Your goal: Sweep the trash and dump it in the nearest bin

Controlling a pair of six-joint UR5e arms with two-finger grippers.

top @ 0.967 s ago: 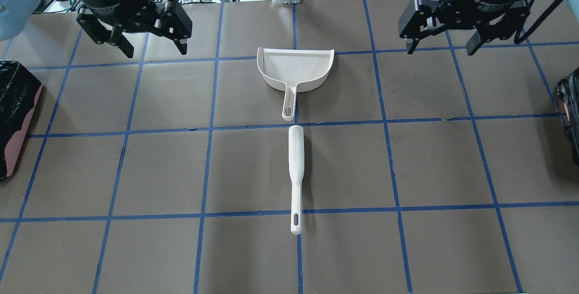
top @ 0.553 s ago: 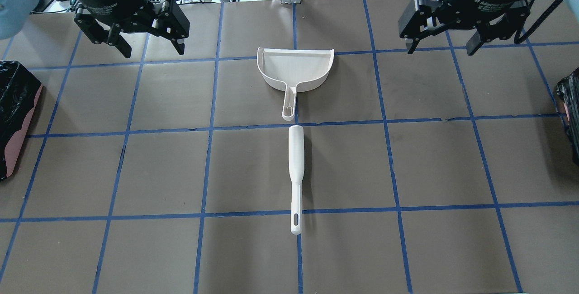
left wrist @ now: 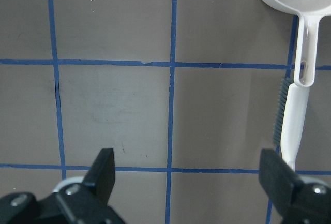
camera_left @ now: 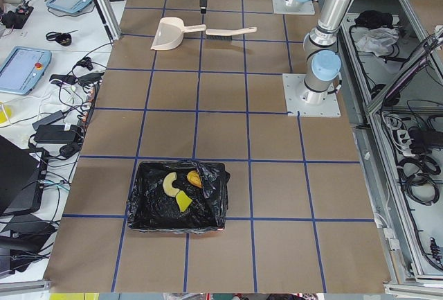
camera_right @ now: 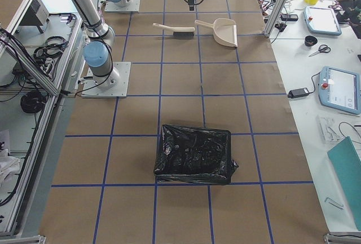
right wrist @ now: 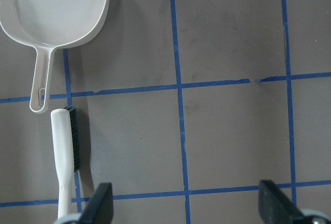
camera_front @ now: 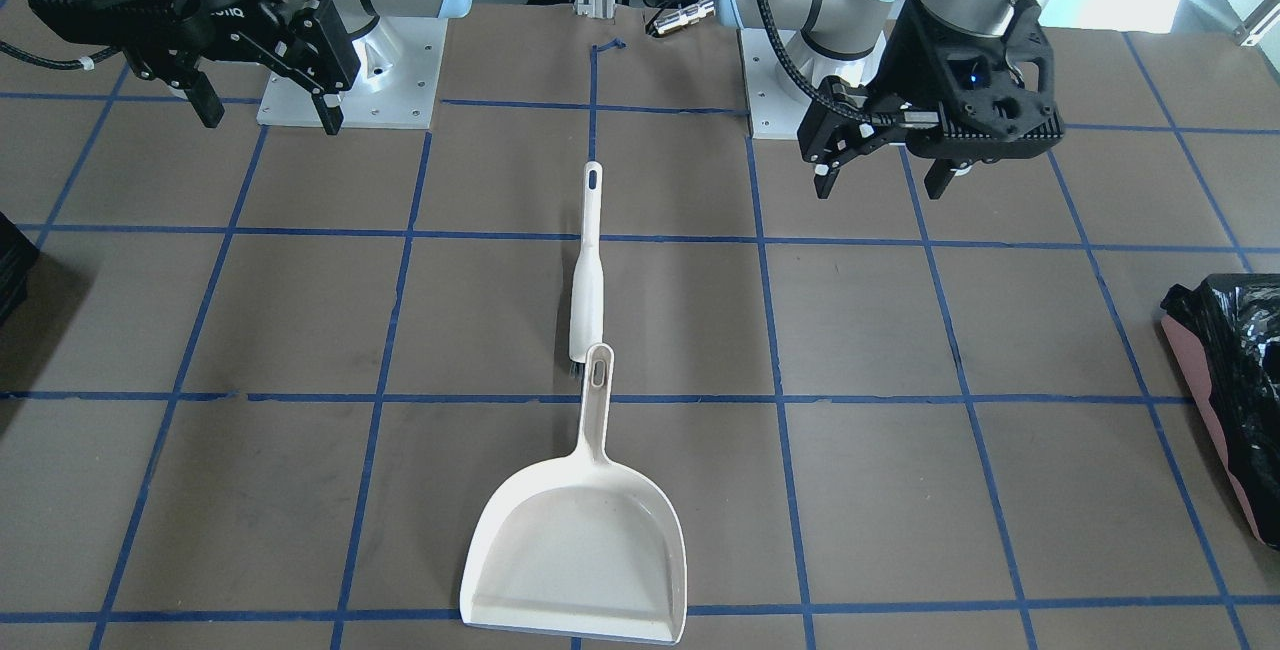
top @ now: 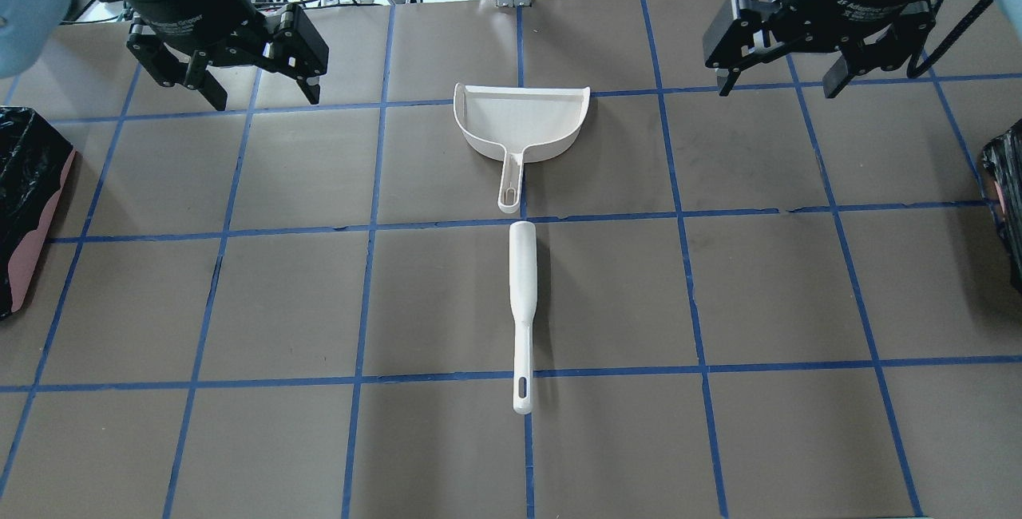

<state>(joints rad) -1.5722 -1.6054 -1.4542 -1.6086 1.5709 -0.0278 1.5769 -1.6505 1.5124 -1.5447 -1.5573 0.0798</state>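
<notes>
The trash [camera_left: 181,188], three small yellow and orange pieces, lies inside the bin [camera_left: 142,206], a black-bagged container at the table's left end; its pink side [top: 36,219] shows in the overhead view. My left gripper [top: 262,97] [camera_front: 880,192] hangs open and empty over the far left of the table. My right gripper [top: 776,89] [camera_front: 270,120] hangs open and empty over the far right. Both wrist views show wide-apart fingers [left wrist: 103,167] [right wrist: 271,198] with bare table between them.
A white dustpan [top: 523,124] lies at the far centre with its handle toward a white brush [top: 523,295] in line with it. A second black-bagged bin [camera_right: 194,154] [top: 1008,207] stands at the right end with no trash visible inside. Blue tape grids the brown table.
The left gripper has drifted a little to the left and nearer over the table. The right gripper, dustpan and brush have not moved.
</notes>
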